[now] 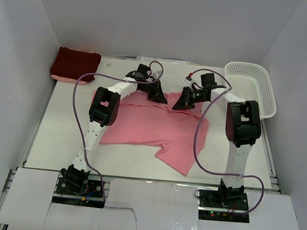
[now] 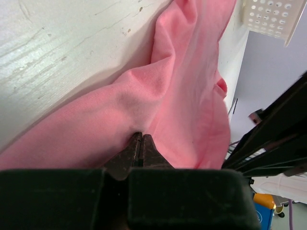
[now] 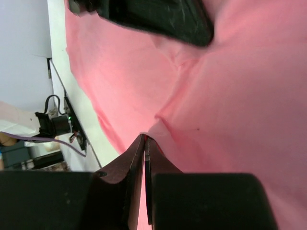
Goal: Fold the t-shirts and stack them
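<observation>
So the pink t-shirt (image 1: 157,129) lay spread over the middle of the table (image 1: 58,144). It was mostly flat, with its far edge bunched up between the two arms. The left gripper (image 1: 157,92) was clamped tight on a pinch of that edge, and the wrist view showed its fingers (image 2: 129,153) pressed together with cloth puckering right into the tips. The right gripper (image 1: 184,101) sat just beside it, a bit further right, also squeezed closed on the fabric, with a crease running straight into its fingers (image 3: 129,165).

Room-wise, there was bare tabletop left of the shirt and a strip along the near edge. One loose flap of the shirt pointed toward the near right, close to the right arm's lower link. The maroon t-shirt (image 1: 75,64) was parked in the far-left corner, well apart from everything. The basket (image 1: 254,86) took the far-right corner, near the right arm's elbow. White walls (image 1: 18,53) boxed in the left, right and back.

The pink shirt was thin, soft cloth, smooth with gentle rolling folds. The maroon one was a chunky folded rectangle sitting on a pale pink layer. The basket was white plastic mesh with a rounded rim. Up close, the white tabletop was scuffed and hairline-cracked.
</observation>
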